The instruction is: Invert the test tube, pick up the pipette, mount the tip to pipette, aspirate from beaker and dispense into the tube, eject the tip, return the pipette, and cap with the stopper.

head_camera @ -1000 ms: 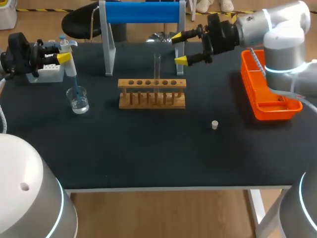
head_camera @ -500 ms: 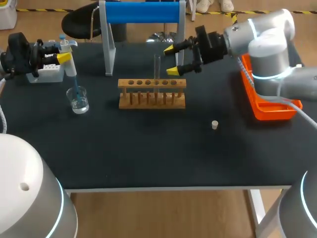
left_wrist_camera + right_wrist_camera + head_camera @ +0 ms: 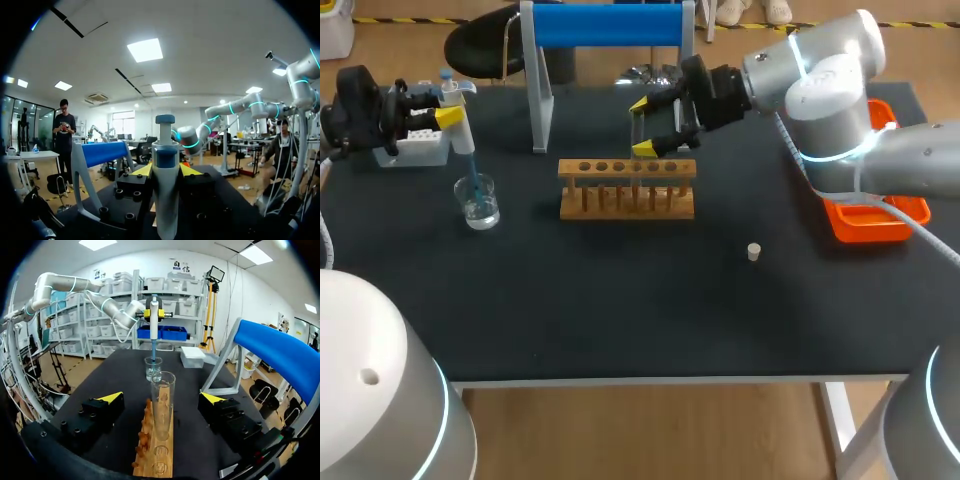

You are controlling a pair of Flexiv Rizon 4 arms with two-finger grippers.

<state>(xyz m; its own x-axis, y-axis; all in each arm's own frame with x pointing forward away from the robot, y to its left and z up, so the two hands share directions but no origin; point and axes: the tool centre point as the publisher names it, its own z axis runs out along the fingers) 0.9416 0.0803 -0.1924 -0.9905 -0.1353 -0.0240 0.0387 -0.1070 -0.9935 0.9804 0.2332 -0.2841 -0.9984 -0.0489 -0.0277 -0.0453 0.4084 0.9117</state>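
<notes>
An orange tray (image 3: 880, 232) lies well right of the blue-barred stand (image 3: 608, 24).

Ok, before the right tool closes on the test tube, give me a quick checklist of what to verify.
1. ok: right tool open, straddling the test tube without touching it.
2. ok: test tube upright in the rack.
3. ok: left tool shut on the pipette.
4. ok: tip inside the beaker.
5. ok: stopper lies apart from the rack, out of the way.
6. cannot tell: liquid drawn into the tip.
</notes>
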